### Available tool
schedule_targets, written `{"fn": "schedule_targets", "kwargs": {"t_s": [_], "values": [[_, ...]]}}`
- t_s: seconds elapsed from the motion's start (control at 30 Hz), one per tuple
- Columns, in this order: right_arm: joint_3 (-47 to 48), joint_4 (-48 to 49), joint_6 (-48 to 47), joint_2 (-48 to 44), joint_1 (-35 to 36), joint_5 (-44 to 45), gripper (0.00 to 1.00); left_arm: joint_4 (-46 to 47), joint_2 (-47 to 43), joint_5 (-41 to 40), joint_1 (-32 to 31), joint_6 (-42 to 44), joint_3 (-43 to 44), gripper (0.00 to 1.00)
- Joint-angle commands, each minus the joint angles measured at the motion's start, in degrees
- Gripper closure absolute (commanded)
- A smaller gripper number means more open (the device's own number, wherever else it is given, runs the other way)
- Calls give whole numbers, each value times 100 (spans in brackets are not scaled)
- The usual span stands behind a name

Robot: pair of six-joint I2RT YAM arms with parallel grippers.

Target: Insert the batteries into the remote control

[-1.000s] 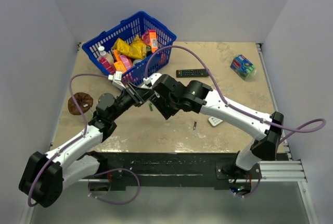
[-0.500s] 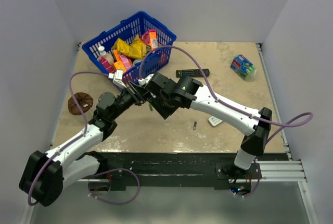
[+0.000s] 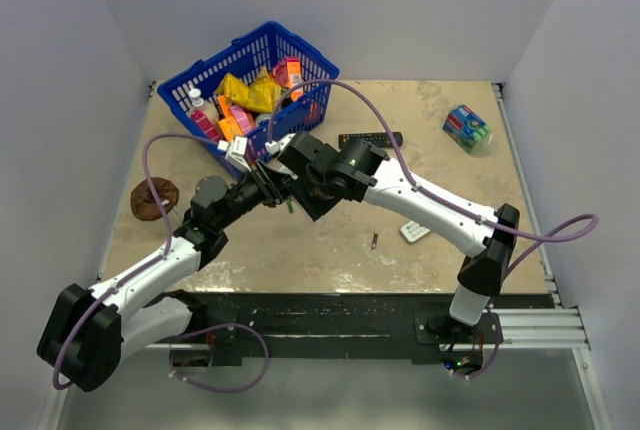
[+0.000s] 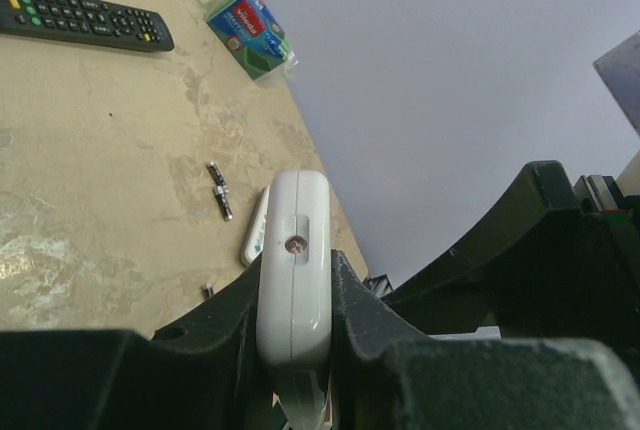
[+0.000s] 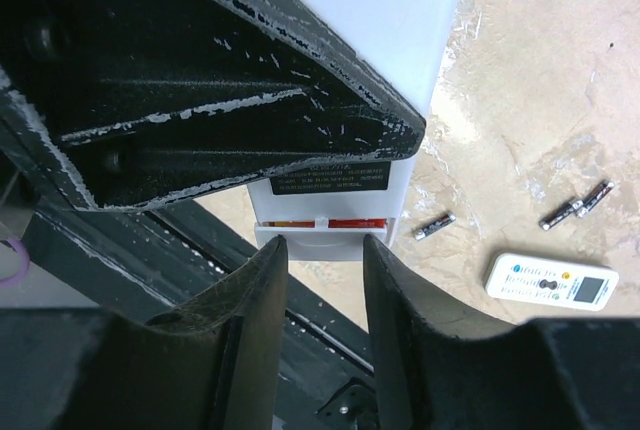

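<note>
Left gripper (image 4: 295,295) is clamped on the remote control (image 4: 295,250), pinching its front and back faces, and holds it off the table (image 3: 330,250) with one narrow edge facing the left wrist camera. In the top view the two grippers meet over the left-centre of the table, in front of the basket.

Right gripper (image 5: 322,285) sits right at the remote's end. Its fingers (image 5: 260,300) are a narrow gap apart with nothing seen between them, and I cannot tell if the tips touch the casing. The back of the remote faces this camera, with a dark label. The compartment at the end is open and a red-orange battery (image 5: 352,222) shows inside.

Loose batteries (image 5: 434,225) lie on the table past the remote: one alone, and two more close together further right. A white remote with a grey display (image 5: 551,281) lies flat just beside them.

Further out there is a long black remote (image 4: 85,18), and beyond it a green and blue packet (image 4: 252,28) near the far right edge. A blue basket (image 3: 310,100) full of colourful packets sits at the far left corner. A brown lump (image 3: 153,198) is at the left edge.
</note>
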Motion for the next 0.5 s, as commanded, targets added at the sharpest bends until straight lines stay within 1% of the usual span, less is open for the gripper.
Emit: {"fn": "schedule_targets", "kwargs": {"t_s": [0.0,0.07,0.17,0.47], "values": [[74,148,59,85,-61,130,62,375,-49,108,-56,-556,196,100],[-75,218,42,67,-70,183,62,261,-49,3,-56,-741,152,100],[-295,385,-11,-12,-88,236,62,269,-5,-129,-48,-1268,108,100],[-814,859,-222,-179,-211,236,63,418,100,-253,-4,-2007,-15,100]]}}
